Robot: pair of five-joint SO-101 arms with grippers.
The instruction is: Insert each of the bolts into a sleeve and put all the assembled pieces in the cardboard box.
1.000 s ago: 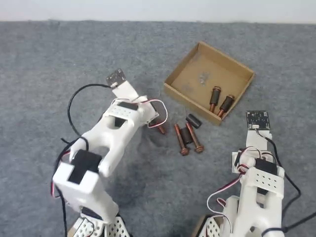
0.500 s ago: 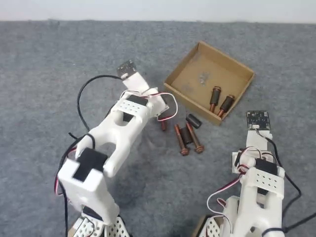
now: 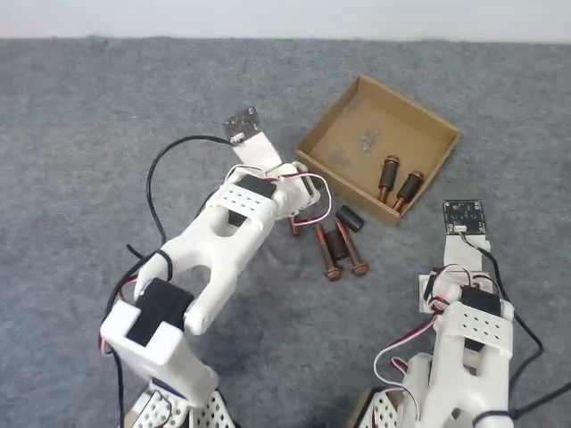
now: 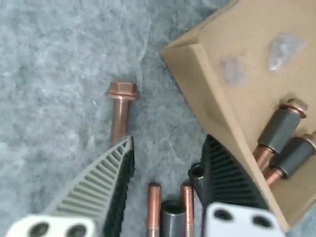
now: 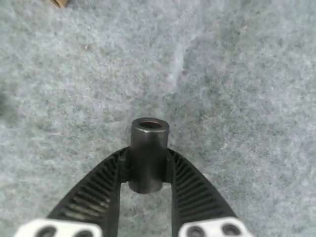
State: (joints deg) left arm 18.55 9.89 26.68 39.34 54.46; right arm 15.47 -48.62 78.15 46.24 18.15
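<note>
In the high view, the cardboard box (image 3: pixel 344 184) sits upper right of centre with two assembled pieces (image 3: pixel 388 178) against its lower wall, so you have two done. Just below it, at mid-frame, three loose bolts (image 3: pixel 326 251) and two bare sleeves (image 3: pixel 350 218) lie on the grey carpet (image 3: pixel 89 134); I judge three assemblies are left. In the left wrist view, your left gripper (image 4: pixel 168 145) hangs empty, jaws apart, above those bolts, beside the box. In the right wrist view, your right gripper (image 5: pixel 147 157) is clamped on another sleeve (image 5: pixel 149 136), its bore showing, above bare carpet
</note>
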